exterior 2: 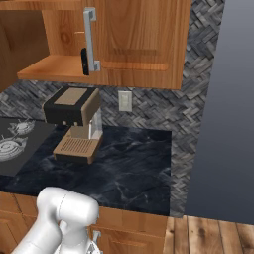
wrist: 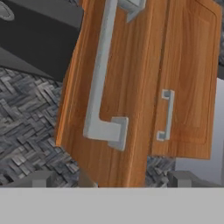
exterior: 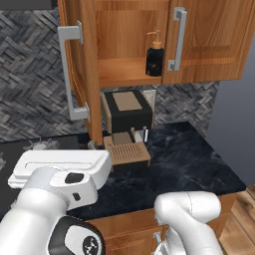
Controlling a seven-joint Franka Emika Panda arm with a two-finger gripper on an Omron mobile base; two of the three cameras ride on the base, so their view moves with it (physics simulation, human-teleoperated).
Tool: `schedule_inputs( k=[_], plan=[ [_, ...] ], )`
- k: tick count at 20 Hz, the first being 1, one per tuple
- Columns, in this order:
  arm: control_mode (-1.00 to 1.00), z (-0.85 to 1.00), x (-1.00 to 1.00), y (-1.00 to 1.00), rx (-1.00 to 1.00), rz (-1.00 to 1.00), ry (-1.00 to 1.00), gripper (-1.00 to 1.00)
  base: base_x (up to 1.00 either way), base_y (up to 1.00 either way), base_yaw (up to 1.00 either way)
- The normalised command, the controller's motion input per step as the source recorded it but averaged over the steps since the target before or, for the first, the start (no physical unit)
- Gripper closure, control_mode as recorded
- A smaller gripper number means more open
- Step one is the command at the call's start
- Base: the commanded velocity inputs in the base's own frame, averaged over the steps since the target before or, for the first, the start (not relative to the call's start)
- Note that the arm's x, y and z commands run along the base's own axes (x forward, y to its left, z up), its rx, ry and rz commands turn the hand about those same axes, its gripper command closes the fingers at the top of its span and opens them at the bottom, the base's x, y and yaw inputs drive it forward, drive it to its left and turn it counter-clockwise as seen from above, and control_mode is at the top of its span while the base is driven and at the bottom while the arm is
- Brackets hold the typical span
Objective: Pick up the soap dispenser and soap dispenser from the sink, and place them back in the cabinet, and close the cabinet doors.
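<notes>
The brown cabinet (exterior: 122, 74) hangs above the counter. Its left door (exterior: 88, 69) swings out edge-on toward me, and its right door (exterior: 211, 40) stands nearly closed. The black soap dispenser (exterior: 155, 59) with a tan pump stands upright on the inner shelf at the right; in the right base view the same dispenser (exterior 2: 84, 62) peeks out behind a door handle. In the hand view my gripper (wrist: 111, 179) is open, just below and in front of the left door (wrist: 131, 109), near its grey bar handle (wrist: 103, 87). Nothing is between the fingers. The sink is out of view.
A black and tan coffee machine (exterior: 127, 112) stands on the dark marble counter (exterior: 189, 159) right under the cabinet. Stove burners (exterior 2: 12, 139) lie to its left. A grey wall (exterior: 239, 124) borders the counter on the right. Wooden drawer fronts (exterior 2: 134, 233) run below.
</notes>
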Motion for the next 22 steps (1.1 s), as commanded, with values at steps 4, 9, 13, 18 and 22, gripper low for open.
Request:
schedule_inputs(
  k=[4, 9, 13, 18, 22],
  plan=[
    [-1.00, -0.13, 0.49, 0.32, 0.00, -0.01, 0.00, -1.00, 0.00, 0.00, 0.00],
    [-1.00, -0.08, 0.51, 0.16, 0.00, -0.03, 0.00, -1.00, 0.00, 0.00, 0.00],
    [-1.00, -0.22, 0.38, 0.18, 0.00, -0.03, 0.00, -1.00, 0.00, 0.00, 0.00],
    [-1.00, -0.27, 0.37, 0.22, 0.00, -0.04, 0.00, -1.00, 0.00, 0.00, 0.00],
    [-1.00, -0.05, 0.29, 0.14, 0.00, -0.04, 0.00, -1.00, 0.00, 0.00, 0.00]
  ],
)
